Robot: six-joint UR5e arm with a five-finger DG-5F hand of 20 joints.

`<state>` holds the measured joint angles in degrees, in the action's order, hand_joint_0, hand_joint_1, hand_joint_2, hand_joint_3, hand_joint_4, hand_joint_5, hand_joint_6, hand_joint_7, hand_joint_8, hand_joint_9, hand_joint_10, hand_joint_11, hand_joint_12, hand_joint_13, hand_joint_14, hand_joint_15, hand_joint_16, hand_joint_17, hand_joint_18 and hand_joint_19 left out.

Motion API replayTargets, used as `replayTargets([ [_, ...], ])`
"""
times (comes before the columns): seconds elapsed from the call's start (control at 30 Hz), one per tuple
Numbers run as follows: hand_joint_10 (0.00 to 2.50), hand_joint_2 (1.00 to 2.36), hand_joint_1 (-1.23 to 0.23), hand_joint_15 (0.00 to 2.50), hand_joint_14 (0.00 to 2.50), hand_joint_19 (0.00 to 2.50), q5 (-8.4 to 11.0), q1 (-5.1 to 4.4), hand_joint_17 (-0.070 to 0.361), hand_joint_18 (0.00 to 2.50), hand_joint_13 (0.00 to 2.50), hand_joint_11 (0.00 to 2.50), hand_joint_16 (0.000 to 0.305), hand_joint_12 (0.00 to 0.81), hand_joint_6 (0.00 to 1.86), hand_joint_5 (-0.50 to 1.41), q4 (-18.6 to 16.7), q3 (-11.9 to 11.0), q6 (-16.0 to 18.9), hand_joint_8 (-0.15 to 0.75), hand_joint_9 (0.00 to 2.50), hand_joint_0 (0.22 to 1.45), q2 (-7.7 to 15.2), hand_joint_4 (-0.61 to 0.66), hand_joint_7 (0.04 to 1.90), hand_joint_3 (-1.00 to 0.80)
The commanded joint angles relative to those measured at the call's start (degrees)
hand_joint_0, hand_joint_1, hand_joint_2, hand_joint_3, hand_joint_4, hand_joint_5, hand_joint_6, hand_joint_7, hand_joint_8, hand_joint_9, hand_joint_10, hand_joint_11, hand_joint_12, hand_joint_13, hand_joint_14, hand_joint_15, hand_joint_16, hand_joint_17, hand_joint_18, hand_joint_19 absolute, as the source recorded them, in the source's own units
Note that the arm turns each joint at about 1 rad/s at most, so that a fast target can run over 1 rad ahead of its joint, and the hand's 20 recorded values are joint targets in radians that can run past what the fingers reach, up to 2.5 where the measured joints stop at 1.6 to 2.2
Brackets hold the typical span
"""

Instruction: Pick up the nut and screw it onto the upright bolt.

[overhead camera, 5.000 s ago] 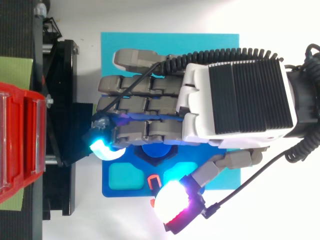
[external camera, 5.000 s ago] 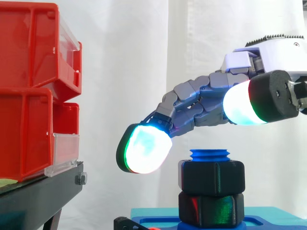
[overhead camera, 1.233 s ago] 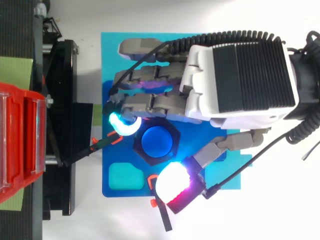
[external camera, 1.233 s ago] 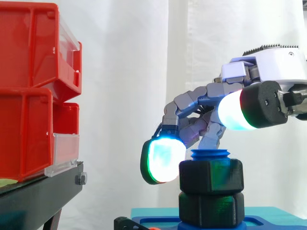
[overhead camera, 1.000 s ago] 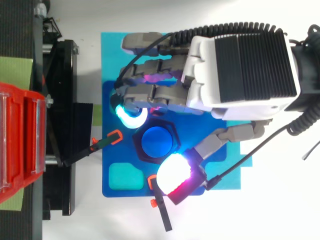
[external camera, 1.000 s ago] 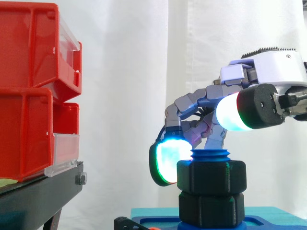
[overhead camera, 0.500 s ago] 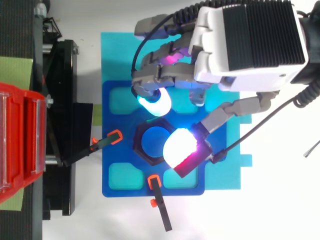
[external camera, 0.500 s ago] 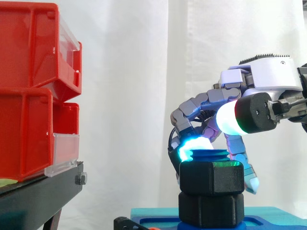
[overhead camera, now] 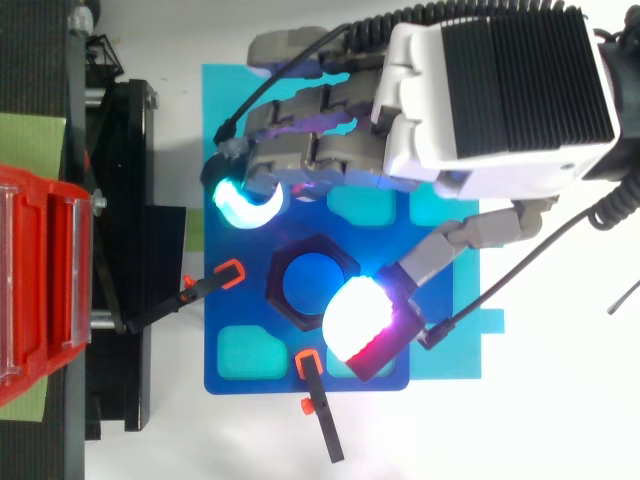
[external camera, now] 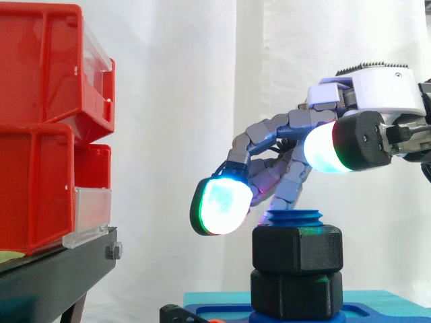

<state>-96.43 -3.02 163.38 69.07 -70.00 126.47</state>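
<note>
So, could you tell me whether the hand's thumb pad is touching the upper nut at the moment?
Apart. The side view shows the thumb pad well above the upper nut, with white curtain visible between them.

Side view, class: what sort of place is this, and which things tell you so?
Probably a robotics test bench: a robot hand hangs over a black nut on a blue bolt standing upright in a blue base, with red bins on a black stand before a white curtain.
</note>
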Motion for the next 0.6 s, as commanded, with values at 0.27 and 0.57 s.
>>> replayTargets([
  [0.27,0.0,1.0,-0.36,0.0,0.0,0.0,0.28,-1.38,0.101,0.0,0.0,0.0,0.045,0.316,0.5,-0.17,-0.17,0.01,0.04,0.17,0.26,0.43,0.0,0.13,0.6,-0.5],
  [0.57,0.0,1.0,-0.35,0.0,0.0,0.0,0.19,-1.64,0.107,0.0,0.0,0.0,0.048,0.313,0.5,-0.18,-2.19,2.73,0.04,0.155,0.19,0.43,0.09,0.12,0.59,-0.5],
])
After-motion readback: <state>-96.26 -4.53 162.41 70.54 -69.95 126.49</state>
